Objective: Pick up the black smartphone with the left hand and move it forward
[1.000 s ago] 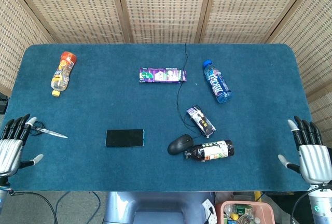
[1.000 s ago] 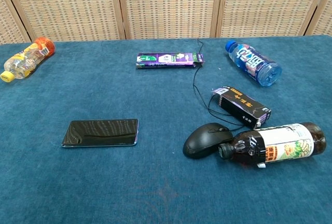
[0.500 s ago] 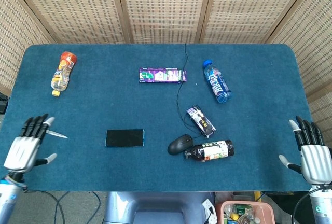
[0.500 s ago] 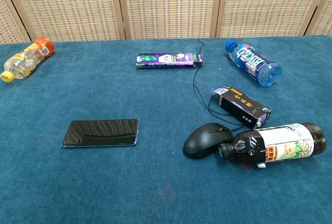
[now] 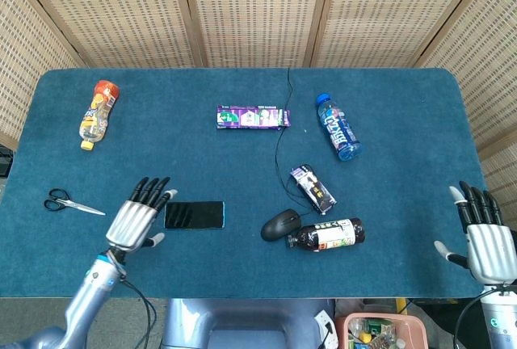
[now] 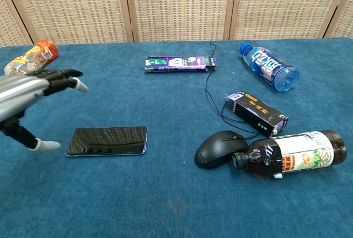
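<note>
The black smartphone lies flat on the blue table, left of centre near the front; the chest view shows the black smartphone with a glossy screen. My left hand hovers open just left of the phone, fingers spread and pointing forward, holding nothing. In the chest view the left hand is above and left of the phone. My right hand stays open at the table's front right edge, far from the phone.
Scissors lie left of the left hand. An orange-capped bottle is at the far left, a purple box at centre back, a blue bottle, a small carton, a wired mouse and a dark bottle to the right.
My left hand has swept right from the table's left edge, past the scissors, to just beside the phone. The right hand has stayed put.
</note>
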### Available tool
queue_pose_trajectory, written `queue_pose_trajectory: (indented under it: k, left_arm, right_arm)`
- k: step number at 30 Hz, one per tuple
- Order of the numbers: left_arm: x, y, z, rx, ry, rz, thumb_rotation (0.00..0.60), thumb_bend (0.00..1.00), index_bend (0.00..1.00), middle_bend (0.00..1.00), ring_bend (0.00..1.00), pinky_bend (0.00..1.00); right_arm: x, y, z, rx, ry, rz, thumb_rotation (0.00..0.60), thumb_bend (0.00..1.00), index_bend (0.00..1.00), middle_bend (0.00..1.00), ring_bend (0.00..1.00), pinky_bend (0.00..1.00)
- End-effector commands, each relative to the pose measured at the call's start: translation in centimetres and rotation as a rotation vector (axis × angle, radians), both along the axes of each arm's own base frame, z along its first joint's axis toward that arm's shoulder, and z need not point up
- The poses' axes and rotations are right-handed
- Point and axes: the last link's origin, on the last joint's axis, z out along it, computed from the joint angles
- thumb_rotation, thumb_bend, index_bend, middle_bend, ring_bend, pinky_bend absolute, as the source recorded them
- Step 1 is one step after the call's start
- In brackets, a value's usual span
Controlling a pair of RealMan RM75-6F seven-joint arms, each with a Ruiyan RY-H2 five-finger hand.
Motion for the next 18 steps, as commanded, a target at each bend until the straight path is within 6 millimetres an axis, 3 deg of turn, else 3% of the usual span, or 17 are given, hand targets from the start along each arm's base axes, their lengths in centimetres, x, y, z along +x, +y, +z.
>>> queue_pose_trajectory:
  k: [1,11,18]
  left_arm:
    - [0.7,0.5,-1.4,-0.02,0.007,0.005,0.6,0.2,0.18,0.0,0.0,0.0]
    - [1.1,1.6,-3.7,-0.035,0.007,0.012,0.6,0.21,0.26,0.0,0.0,0.0]
    - [1.3,2.2,-5.3,-0.06,0.007,-0.002,0.6,0.21,0.26,0.0,0.0,0.0]
  right_arm:
    - [0.0,0.0,0.0,0.0,-0.001,-0.002,0.6,0.0,0.0,0.0,0.0,0.0]
    - [-0.2,-0.1,0.0,0.003,-0.002,-0.01,0.6,0.0,0.0,0.0,0.0,0.0]
    - [-0.4,-0.2,-0.2,0.009,0.001,-0.018,0.6,0.0,0.0,0.0,0.0,0.0]
